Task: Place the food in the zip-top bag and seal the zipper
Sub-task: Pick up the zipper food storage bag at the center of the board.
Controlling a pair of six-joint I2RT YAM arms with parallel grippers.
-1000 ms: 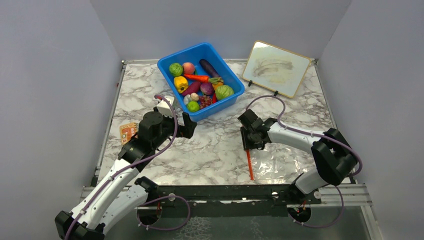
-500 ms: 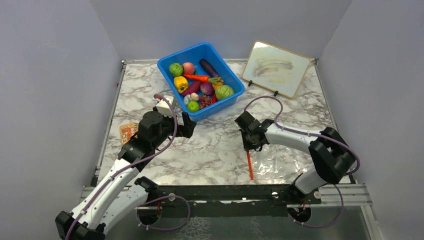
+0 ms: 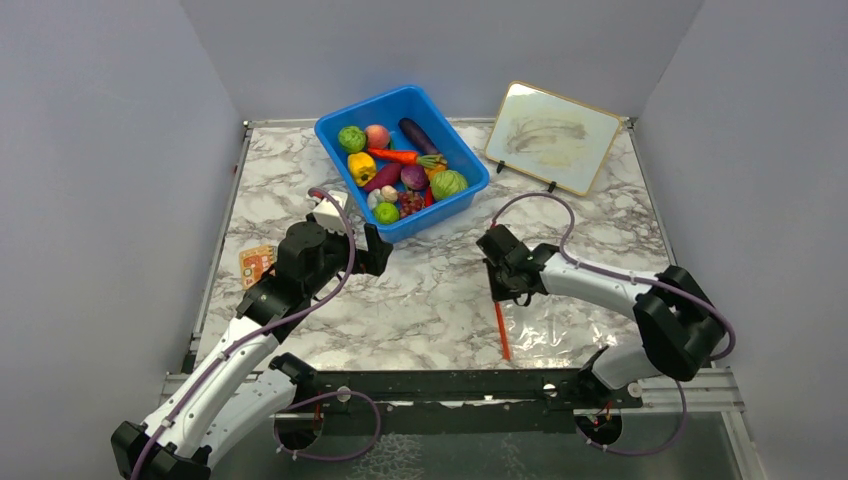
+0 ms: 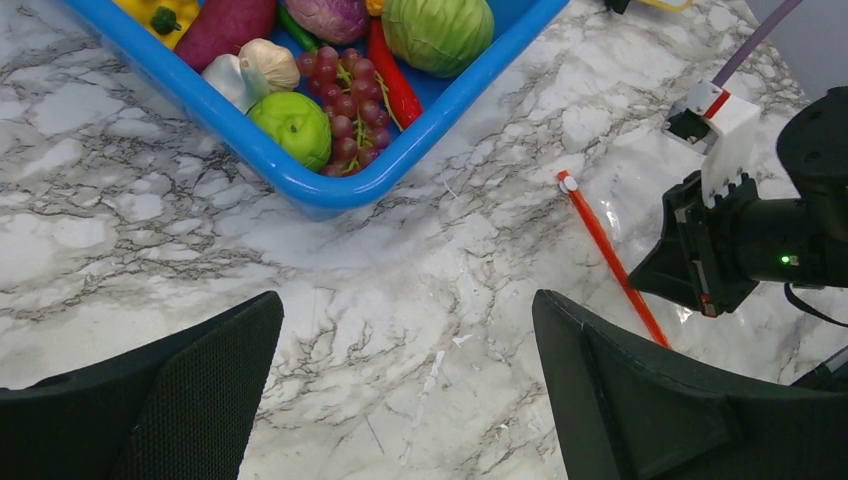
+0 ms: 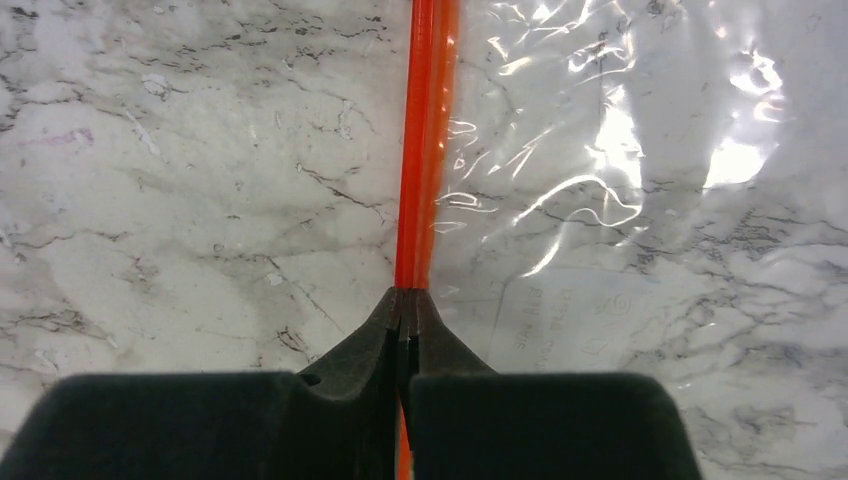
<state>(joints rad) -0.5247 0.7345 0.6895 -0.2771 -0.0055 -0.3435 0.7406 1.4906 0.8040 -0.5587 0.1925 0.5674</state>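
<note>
On the marble-patterned table (image 3: 430, 300), a framed board (image 3: 552, 135) is propped at the far right, its pale face smeared with grey and carrying no legible writing. Left of it a blue bin (image 3: 345, 180) sits at an angle and holds all the food: two green cabbages (image 3: 449, 183), a yellow pepper (image 3: 362, 167), an orange carrot (image 3: 400, 156), a purple eggplant (image 3: 417, 135), a peach (image 3: 377, 136), and, in its near corner, grapes (image 4: 345, 100), a green apple (image 4: 290, 125), garlic (image 4: 268, 65) and a red chili (image 4: 395, 85). The zip-top bag (image 3: 570, 320) lies flat and empty on the near right of the table, well apart from the bin; faint embossed print shows through its plastic in the right wrist view but is too dim to read. Its zipper (image 5: 425, 150) runs along the bag's left edge. The right gripper (image 5: 408, 300) is pinched fully together on that strip near its middle. The left gripper (image 4: 405, 400) hangs over bare marble just in front of the bin's near corner, fingers spread wide and holding nothing. A small orange card (image 3: 257, 264) lies at the left edge, its markings unreadable.
</note>
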